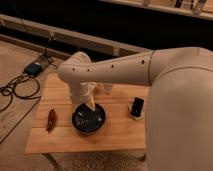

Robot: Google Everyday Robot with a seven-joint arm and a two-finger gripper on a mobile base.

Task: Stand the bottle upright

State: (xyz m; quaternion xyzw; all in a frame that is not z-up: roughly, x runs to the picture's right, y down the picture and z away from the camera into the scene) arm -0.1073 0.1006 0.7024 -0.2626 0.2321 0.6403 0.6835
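Black cables (15, 88) trail across the floor at far left, beside a wooden bench (116, 133). On the bench's left part lies 1 slim dark-red object (51, 120). Near the middle sits a dark bowl (88, 120), and the tool (88, 99) hangs just above its far rim. A pale shape (93, 103) shows tilted at the tool's tip, over the bowl; whether it is part of the tool or something the tool grips cannot be told. A white cup (107, 89) peeks out just behind the arm (125, 67). Farther right, a black slab (137, 106) stands in its white stand, well apart from the bowl.
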